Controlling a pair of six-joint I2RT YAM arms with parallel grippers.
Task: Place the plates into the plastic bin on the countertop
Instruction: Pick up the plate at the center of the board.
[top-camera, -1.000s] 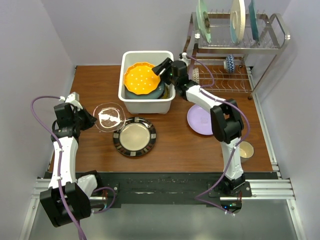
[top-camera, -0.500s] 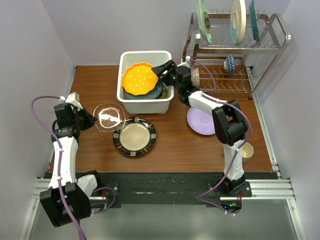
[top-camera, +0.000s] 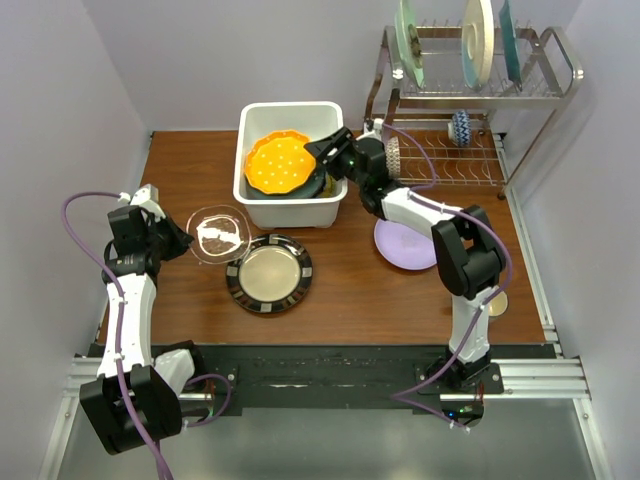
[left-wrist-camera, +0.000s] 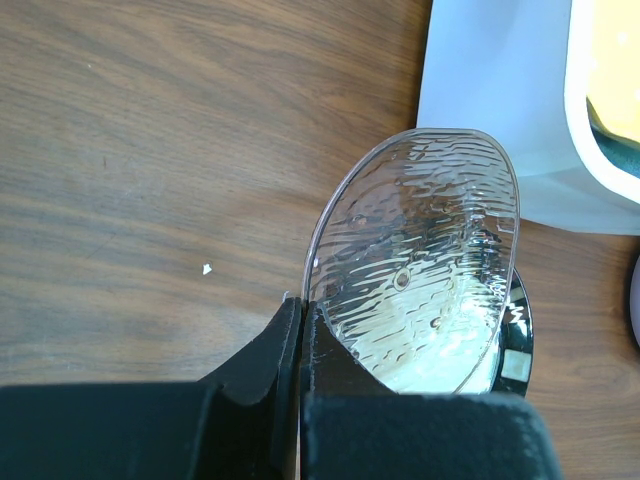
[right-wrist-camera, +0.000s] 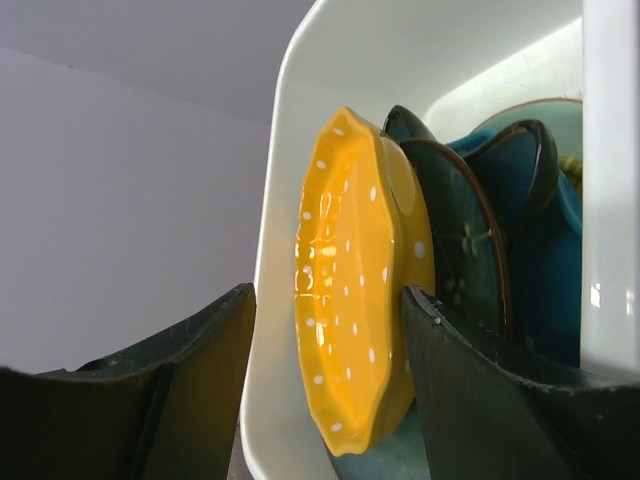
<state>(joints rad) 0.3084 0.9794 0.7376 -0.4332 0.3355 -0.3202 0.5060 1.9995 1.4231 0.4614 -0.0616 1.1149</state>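
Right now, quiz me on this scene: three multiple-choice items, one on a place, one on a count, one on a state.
1. Upright plates on the rack: A one; B three; C five.
2. The left hand is: A shut on the glass plate; B open; C out of view.
3. The orange plate is: A on the rack; B in the left hand; C in the bin.
B, three discs stand there; A, fingers pinch its rim; C, white walls surround it.
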